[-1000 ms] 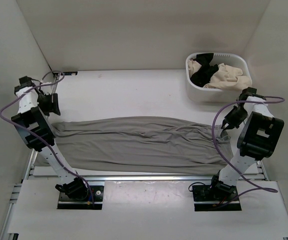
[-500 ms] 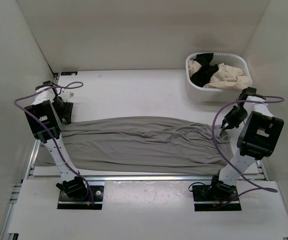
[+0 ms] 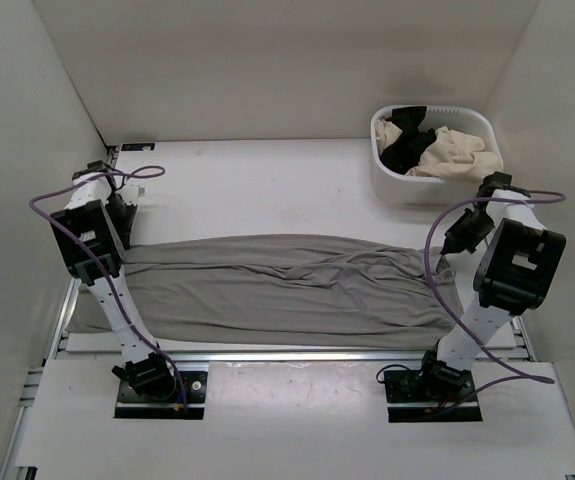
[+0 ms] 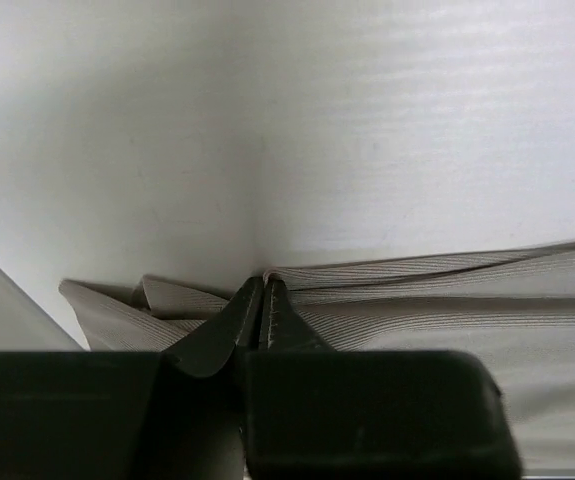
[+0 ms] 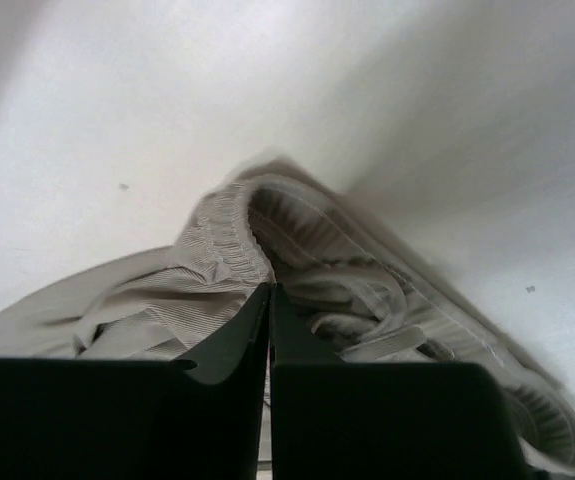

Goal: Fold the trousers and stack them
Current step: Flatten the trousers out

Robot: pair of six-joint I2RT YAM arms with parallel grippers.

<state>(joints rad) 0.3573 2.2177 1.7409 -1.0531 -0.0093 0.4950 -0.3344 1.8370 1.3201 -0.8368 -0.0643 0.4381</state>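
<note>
1. White basket (image 3: 395, 184) at the far right corner of the pale table (image 3: 267, 185).
2. Black garment (image 3: 404, 152) heaped inside, toward the left.
3. Cream garment (image 3: 459, 150) touching it, filling the right part.

This looked like a robotics lab test cell. Plain white walls (image 3: 267, 60) boxed in a white table (image 3: 267, 180). One robot arm at lower left (image 3: 92, 250) and another at lower right (image 3: 517, 265) were bolted to metal rails (image 3: 297, 356). Only grey trousers (image 3: 287, 290) and a basket (image 3: 399, 186) of clothes, upper right, lay on it.
</note>
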